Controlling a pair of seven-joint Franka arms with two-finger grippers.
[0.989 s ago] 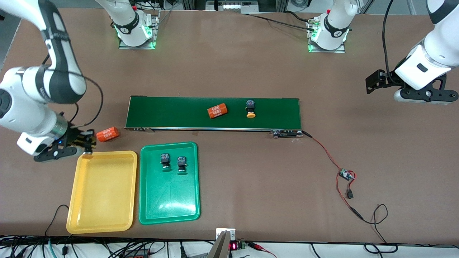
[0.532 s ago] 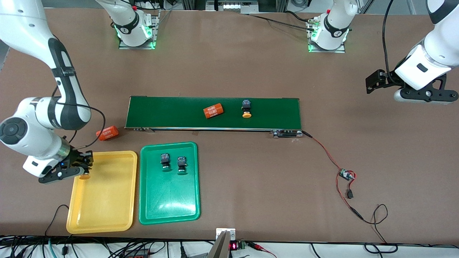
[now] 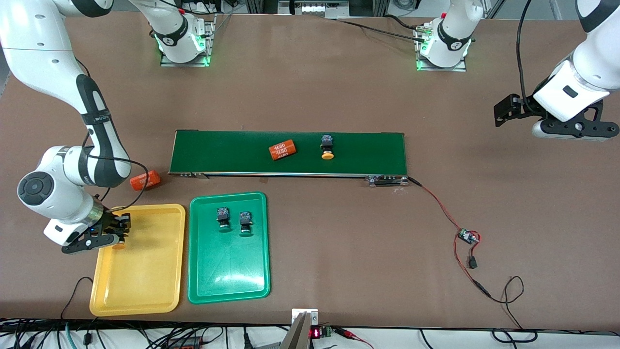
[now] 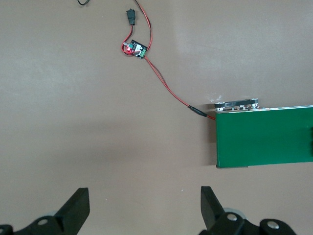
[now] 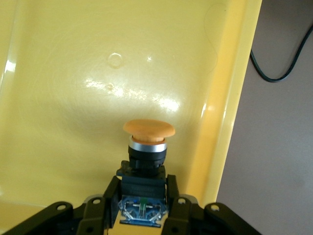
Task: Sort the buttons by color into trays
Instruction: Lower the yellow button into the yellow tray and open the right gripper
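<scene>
Clearly the right hand (image 3: 115, 236) grips a yellow-capped button (image 5: 148, 142) over the yellow tray (image 3: 145, 286), near its edge. Two green-capped buttons (image 3: 234, 220) lie in the green tray (image 3: 227, 276), and another yellow-capped one (image 3: 328, 147) sits on the conveyor belt (image 3: 368, 150). Released, the left hand (image 4: 144, 205) waits over bare surface (image 3: 310, 92).

The right hand (image 5: 144, 198) clamps a button (image 5: 146, 152) with an orange cap by its black body over the yellow tray (image 5: 73, 98) (near its rim); a black cable (image 5: 279, 63) lies on the counter (image 5: 279, 161).
</scene>
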